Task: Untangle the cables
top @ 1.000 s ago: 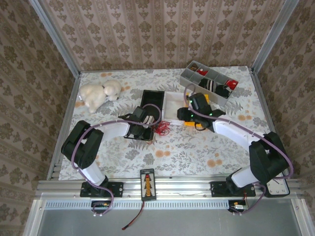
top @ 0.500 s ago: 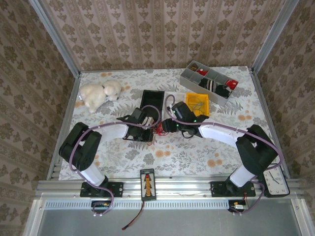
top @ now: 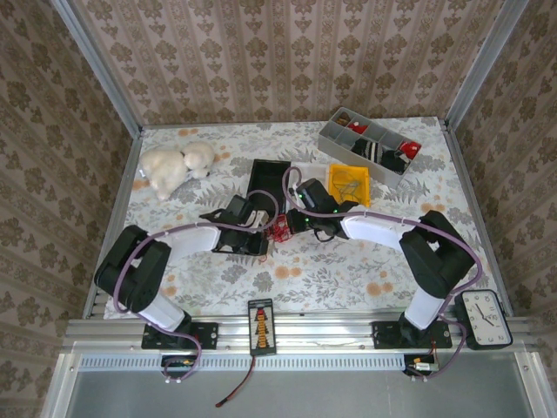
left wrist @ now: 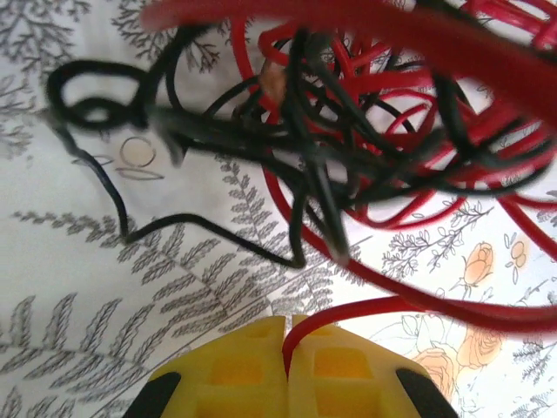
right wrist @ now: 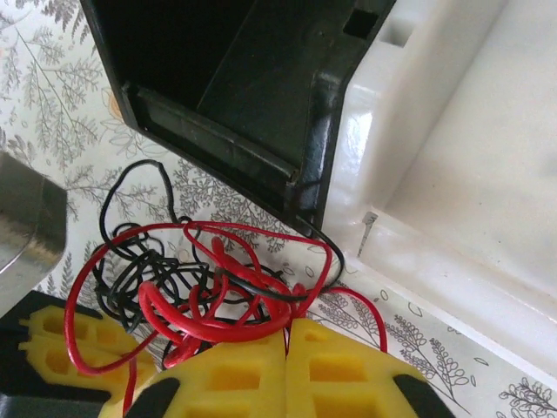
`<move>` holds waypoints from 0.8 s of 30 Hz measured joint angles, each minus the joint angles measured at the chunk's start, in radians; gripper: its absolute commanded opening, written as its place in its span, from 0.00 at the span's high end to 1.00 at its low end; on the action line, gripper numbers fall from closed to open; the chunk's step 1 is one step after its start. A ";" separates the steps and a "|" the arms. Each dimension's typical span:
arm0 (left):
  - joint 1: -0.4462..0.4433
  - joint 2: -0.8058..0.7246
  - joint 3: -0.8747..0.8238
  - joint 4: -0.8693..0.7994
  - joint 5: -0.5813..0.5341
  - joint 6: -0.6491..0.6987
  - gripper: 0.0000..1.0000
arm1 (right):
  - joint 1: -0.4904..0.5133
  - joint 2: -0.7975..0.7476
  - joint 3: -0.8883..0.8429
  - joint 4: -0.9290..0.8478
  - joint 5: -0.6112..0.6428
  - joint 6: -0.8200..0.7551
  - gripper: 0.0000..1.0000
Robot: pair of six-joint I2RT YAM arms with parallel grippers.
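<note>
The cables (top: 280,229) are a fist-sized tangle of thin red and black wires on the floral table between the two arms. In the left wrist view the tangle (left wrist: 365,122) spreads above my left gripper (left wrist: 288,329). Its yellow fingers are shut, with one red wire pinched between the tips. My right gripper (right wrist: 286,333) is shut too, and red strands of the cables (right wrist: 200,279) run into the seam between its fingers. From above, the left gripper (top: 266,228) and right gripper (top: 292,223) meet the tangle from opposite sides.
A black tray (right wrist: 235,78) and a white tray (right wrist: 452,174) lie just behind the tangle. A yellow bin (top: 348,185) and a grey organiser (top: 365,145) stand at the back right. A plush toy (top: 177,165) is at the back left, a clock (top: 483,318) at the near right.
My right arm has swung left from over the yellow bin to the tangle and closed on its red wires. The left arm has drawn back slightly from the tangle.
</note>
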State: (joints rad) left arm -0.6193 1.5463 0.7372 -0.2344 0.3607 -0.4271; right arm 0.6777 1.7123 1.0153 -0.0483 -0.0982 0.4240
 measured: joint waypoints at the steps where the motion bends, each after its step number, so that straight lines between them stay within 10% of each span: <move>1: 0.011 -0.016 -0.013 0.007 0.005 -0.005 1.00 | 0.000 0.000 -0.002 0.005 0.001 0.000 1.00; 13: 0.200 -0.164 -0.174 0.111 0.031 -0.124 1.00 | 0.001 -0.159 -0.196 0.019 0.071 0.013 1.00; 24: 0.342 -0.291 -0.235 0.068 -0.176 -0.262 1.00 | -0.130 -0.384 -0.415 0.011 0.115 0.112 1.00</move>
State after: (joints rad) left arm -0.2775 1.2552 0.5018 -0.1665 0.1848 -0.6891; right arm 0.5480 1.3281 0.5999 -0.0376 0.0170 0.5362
